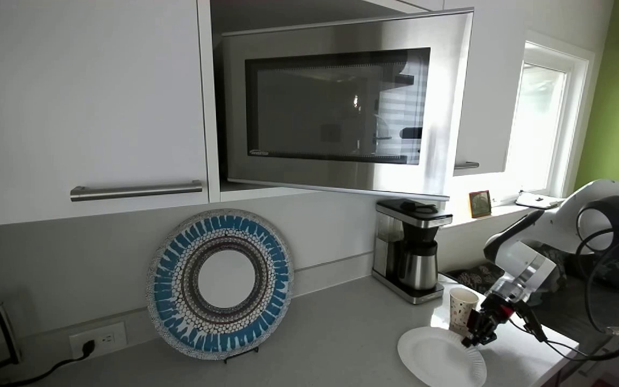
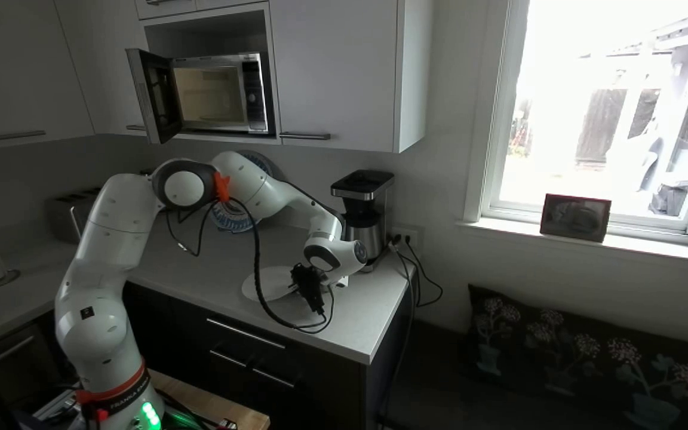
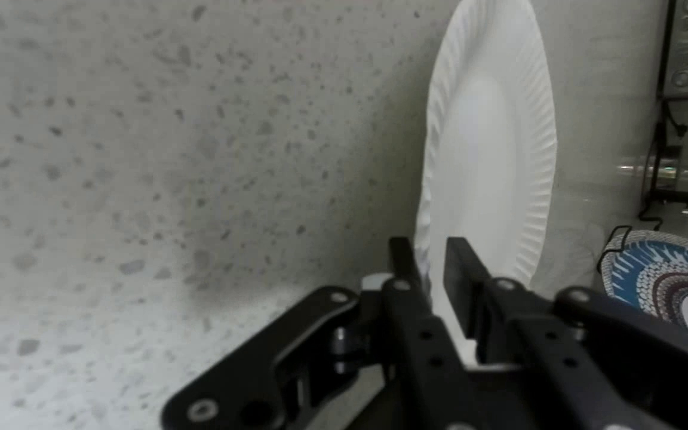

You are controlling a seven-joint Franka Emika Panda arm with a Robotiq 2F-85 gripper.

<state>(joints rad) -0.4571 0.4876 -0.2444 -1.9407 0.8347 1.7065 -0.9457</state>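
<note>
- Plate (image 1: 433,352) is lying on the counter (image 3: 141,197), near its end, with the fluted rim passing between the fingers of our gripper (image 3: 429,254).
- These fingers are standing a little apart, one on each side of the rim; in the wrist view we are seeing a gap beside it, so we are not calling them clamped.
- We are judging the plate to be thin: with a hold only at one edge, its own weight could be bending the rim, and it could be tilting or slipping out.
- We are also minding the fingertips: sitting too low, they could be scraping the counter and shoving the plate away.
- Cup (image 1: 463,306) is standing upright just beside the plate; a sideways swing of our gripper could be toppling it. Whether gripper and cup are touching, we are not able to tell.
- Counting outward, we are finding one gripper with two fingers, one plate, one cup, one coffee maker (image 1: 395,255), one blue-ringed disc (image 1: 227,279) standing on edge, one microwave (image 2: 212,98) with its single door hanging open, and one frame (image 2: 575,218).
</note>
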